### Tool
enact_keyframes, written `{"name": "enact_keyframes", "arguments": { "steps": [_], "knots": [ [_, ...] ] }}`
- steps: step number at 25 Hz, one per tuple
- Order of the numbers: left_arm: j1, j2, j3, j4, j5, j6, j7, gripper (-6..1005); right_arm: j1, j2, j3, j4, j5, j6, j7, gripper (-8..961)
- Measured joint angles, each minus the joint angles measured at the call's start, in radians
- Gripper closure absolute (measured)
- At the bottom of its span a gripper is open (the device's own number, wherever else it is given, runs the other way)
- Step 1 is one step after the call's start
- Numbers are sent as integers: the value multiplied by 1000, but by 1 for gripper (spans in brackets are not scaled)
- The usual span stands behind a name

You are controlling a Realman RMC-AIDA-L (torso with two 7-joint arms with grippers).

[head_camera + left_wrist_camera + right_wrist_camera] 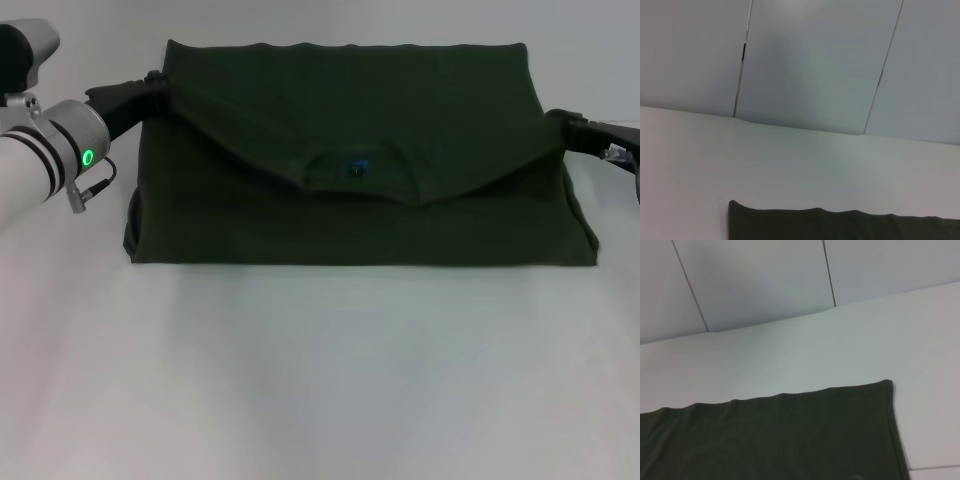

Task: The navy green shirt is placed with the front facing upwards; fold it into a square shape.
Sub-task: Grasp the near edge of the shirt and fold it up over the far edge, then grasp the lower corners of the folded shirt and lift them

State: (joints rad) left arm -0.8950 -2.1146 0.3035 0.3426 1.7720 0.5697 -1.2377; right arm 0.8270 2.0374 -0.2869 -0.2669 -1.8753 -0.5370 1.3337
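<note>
Shirt: the navy green shirt lies on the white bench, collar part folded toward me, blue label up.
Left tool: at my shirt's left edge, pinching the fold.
Right tool: at the right edge, pinching cloth.

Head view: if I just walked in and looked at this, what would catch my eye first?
Most likely the navy green shirt, a wide dark block on the white table, with its collar and small blue neck label folded down into the middle. Next, the left gripper and right gripper at the shirt's two ends, and a green light glowing on the left arm's wrist.
</note>
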Motion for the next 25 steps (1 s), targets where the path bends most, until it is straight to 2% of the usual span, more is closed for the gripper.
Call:
{"name": "enact_keyframes", "arguments": {
  "steps": [8, 10, 19, 21, 25],
  "knots": [
    [2, -5, 2, 5, 0, -2, 6, 967, -1, 7, 0, 0, -3, 23, -12, 753],
    [3, -5, 1, 7, 0, -3, 6, 939, -3, 7, -4, -4, -4, 20, -12, 750],
    [40, 4, -9, 40, -54, -16, -9, 813, -9, 5, -11, -41, 0, 14, -13, 573],
    [62, 0, -4, 74, -65, -3, -41, 599, -11, 3, -11, -52, 0, 3, -10, 534],
    [114, -2, 17, 127, -68, 97, -116, 453, -30, -9, -11, -72, 1, -90, 12, 371]
  ]
}}
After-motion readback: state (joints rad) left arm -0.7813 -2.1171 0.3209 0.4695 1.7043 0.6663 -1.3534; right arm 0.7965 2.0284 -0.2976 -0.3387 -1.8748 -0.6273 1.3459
